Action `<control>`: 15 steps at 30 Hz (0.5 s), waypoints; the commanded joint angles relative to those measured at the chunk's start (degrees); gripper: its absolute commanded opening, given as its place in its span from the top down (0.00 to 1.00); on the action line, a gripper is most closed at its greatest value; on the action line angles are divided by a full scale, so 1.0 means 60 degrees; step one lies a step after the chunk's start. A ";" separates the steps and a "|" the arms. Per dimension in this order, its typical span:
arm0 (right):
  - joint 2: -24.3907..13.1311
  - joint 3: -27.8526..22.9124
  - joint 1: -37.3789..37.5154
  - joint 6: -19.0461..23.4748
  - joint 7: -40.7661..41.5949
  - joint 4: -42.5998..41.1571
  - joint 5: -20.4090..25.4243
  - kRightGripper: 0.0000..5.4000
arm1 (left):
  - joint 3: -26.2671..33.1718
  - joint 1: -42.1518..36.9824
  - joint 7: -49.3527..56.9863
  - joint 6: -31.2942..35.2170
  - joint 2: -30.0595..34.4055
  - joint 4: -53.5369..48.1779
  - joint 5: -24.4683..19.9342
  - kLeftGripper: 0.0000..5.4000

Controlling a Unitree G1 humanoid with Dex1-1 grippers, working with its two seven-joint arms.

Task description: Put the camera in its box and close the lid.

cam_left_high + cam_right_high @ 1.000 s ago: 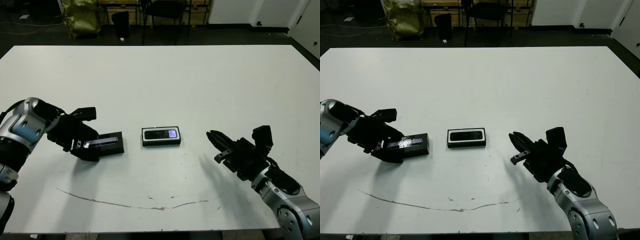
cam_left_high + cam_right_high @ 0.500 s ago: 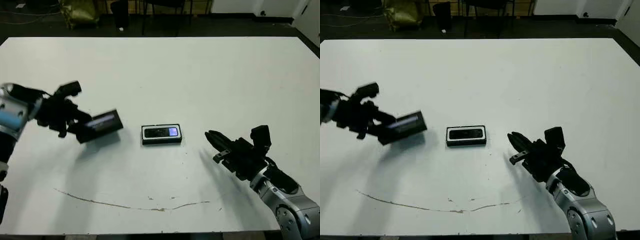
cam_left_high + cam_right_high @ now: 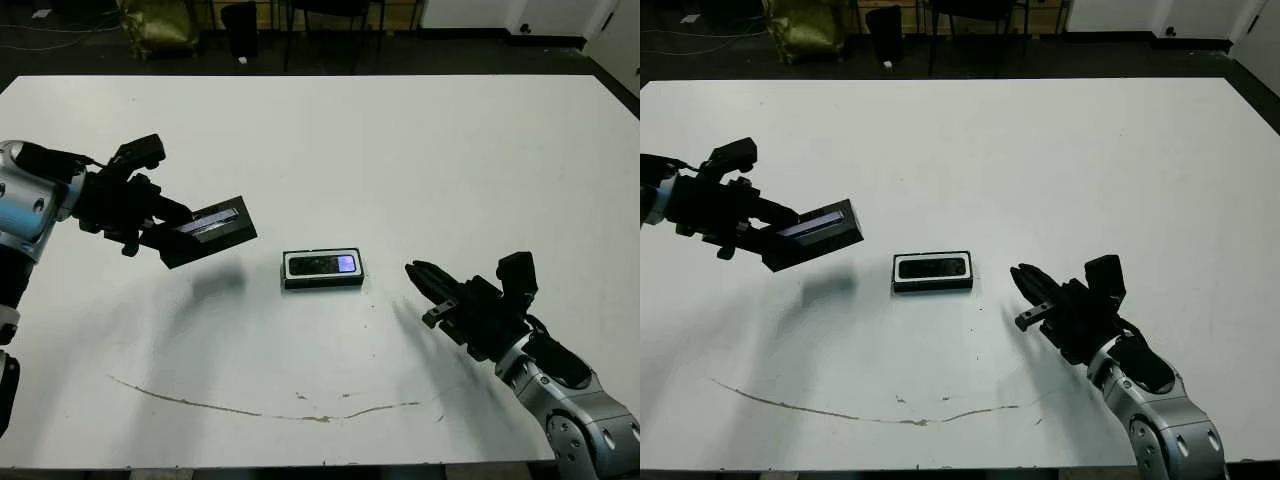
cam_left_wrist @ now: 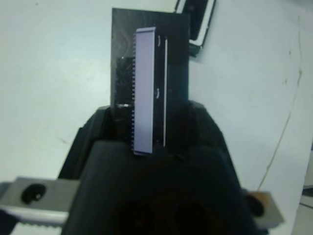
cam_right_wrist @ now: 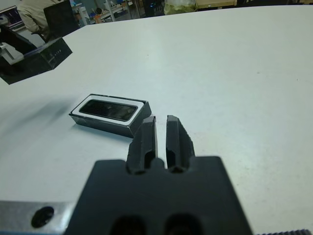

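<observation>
Camera's in: slim black camera with bluish screen (image 3: 322, 265) lies in the white-lined shallow black box (image 3: 288, 283) mid white worktop (image 3: 400, 150). My left claw (image 3: 160, 222) grips the flat black pale-striped lid (image 3: 208, 230) aloft, at the box's 10 o'clock. Right claw (image 3: 428, 285) idle, pinched together, empty. Next I judge: level the lid over the box, lower it.

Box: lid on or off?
Off. The lid is held in the air by the left gripper; the box lies open, camera inside.
</observation>
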 commanded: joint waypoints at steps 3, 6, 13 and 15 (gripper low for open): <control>0.0120 -0.0131 -0.0036 0.0387 -0.0303 -0.0020 0.0130 1.00 | -0.0664 -0.0589 -0.0041 0.0223 -0.0480 0.0115 0.0478 0.59; 0.0374 -0.0273 -0.0014 0.0401 -0.0598 -0.0160 0.0253 1.00 | -0.0965 -0.0929 -0.0100 0.0468 -0.0878 0.0346 0.0627 0.59; 0.0952 -0.0913 -0.0072 0.0270 -0.1352 -0.0457 0.0717 1.00 | -0.1541 -0.1499 -0.0063 0.0569 -0.2035 0.0956 0.0957 0.59; 0.1040 -0.1015 -0.0099 0.0186 -0.1610 -0.0580 0.0645 1.00 | -0.1718 -0.1589 -0.0072 0.0417 -0.2366 0.1119 0.1047 0.59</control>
